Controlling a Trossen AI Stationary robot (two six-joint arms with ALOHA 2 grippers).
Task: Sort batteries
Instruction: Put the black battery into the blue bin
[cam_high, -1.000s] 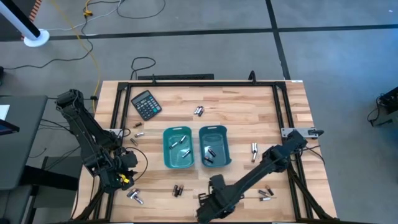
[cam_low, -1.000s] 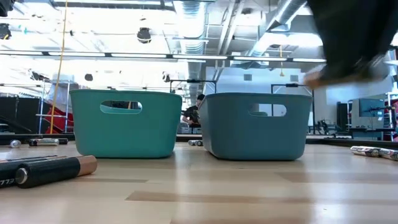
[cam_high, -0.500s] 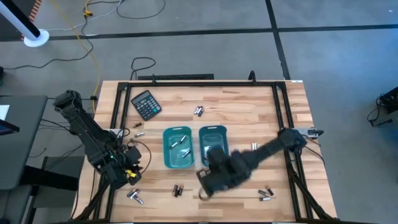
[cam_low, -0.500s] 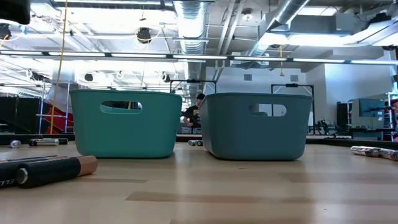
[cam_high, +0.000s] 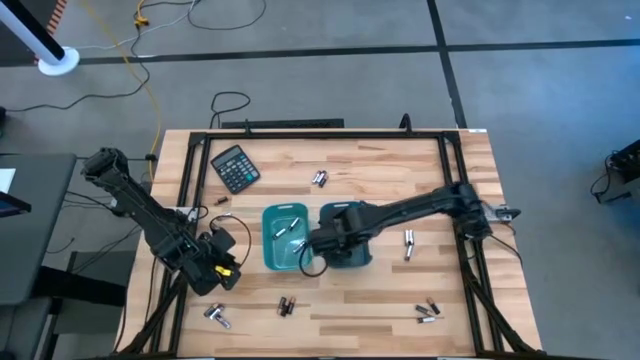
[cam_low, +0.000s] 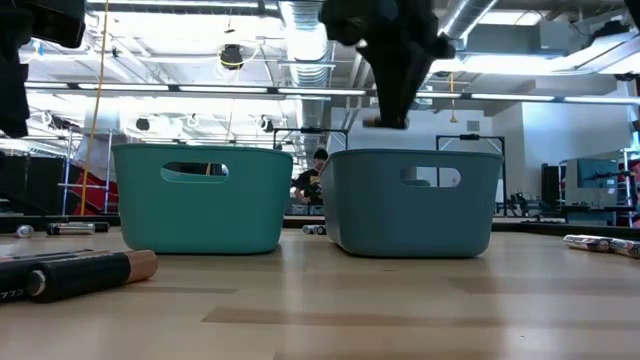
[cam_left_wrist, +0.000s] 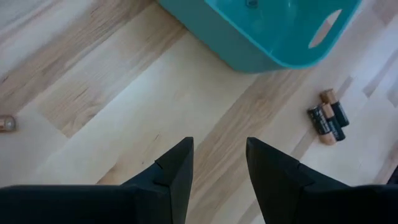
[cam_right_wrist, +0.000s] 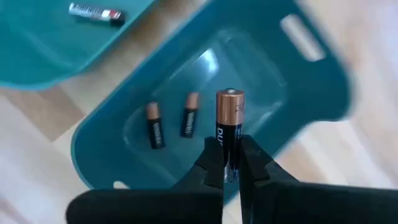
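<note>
The dark battery (cam_right_wrist: 228, 134) with a copper tip is pinched tight in the right gripper (cam_right_wrist: 231, 163) jaws, right over the right bin (cam_right_wrist: 298, 93), where two more dark batteries (cam_right_wrist: 172, 121) already lie. A second ago this arm was low at the 6 o'clock edge of the desk (cam_high: 400, 170), and now it has swung up over the bins, so I think the drop comes next; the battery's long side runs out from the jaws, copper tip farthest from them. The left gripper (cam_left_wrist: 217, 163) waits with open jaws over bare desk at 8 o'clock, near the left bin (cam_high: 270, 250).
</note>
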